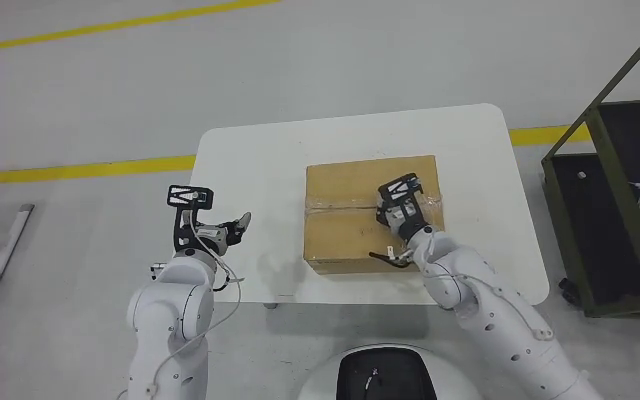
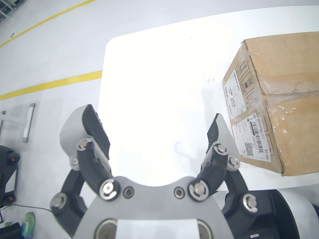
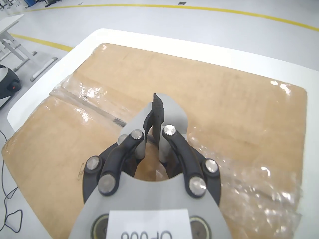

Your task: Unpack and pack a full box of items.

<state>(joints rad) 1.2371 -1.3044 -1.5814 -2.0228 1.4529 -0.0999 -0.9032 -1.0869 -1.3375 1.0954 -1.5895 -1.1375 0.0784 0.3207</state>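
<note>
- Where the left arm comes in at the near left corner of the surface (image 1: pixel 260 170), the left end effector (image 2: pixel 154 123) hangs with its fingers spread wide and nothing between the ribbed pads (image 2: pixel 96 130). It is well apart from the box.
- Top view: left end effector (image 1: pixel 240 222) points sideways toward the box (image 1: pixel 345 215), with bare white surface between them.
- Right end effector (image 3: pixel 157 103): fingers pressed together, holding nothing. It is over the box top, at the taped seam (image 3: pixel 82 95). Whether the tips touch the cardboard cannot be told.
- Top view puts the right end effector (image 1: pixel 390 208) toward the right-hand end of that seam.
- Box: brown cardboard, flaps closed, clear tape along the middle seam and wrinkled over both ends. It sits flat on the surface, roughly centred side to side and close to the near edge.
- The box side facing the left arm carries white printed labels (image 2: pixel 249 135); the tape folds down over that side.
- Beyond the box, a strip of bare surface runs to the rounded far edge.
- Floor beyond: pale grey with a yellow line (image 1: pixel 90 168) passing behind the surface.
- Far right, off the surface: a dark green metal cart (image 1: pixel 600 200) stands on the floor.
</note>
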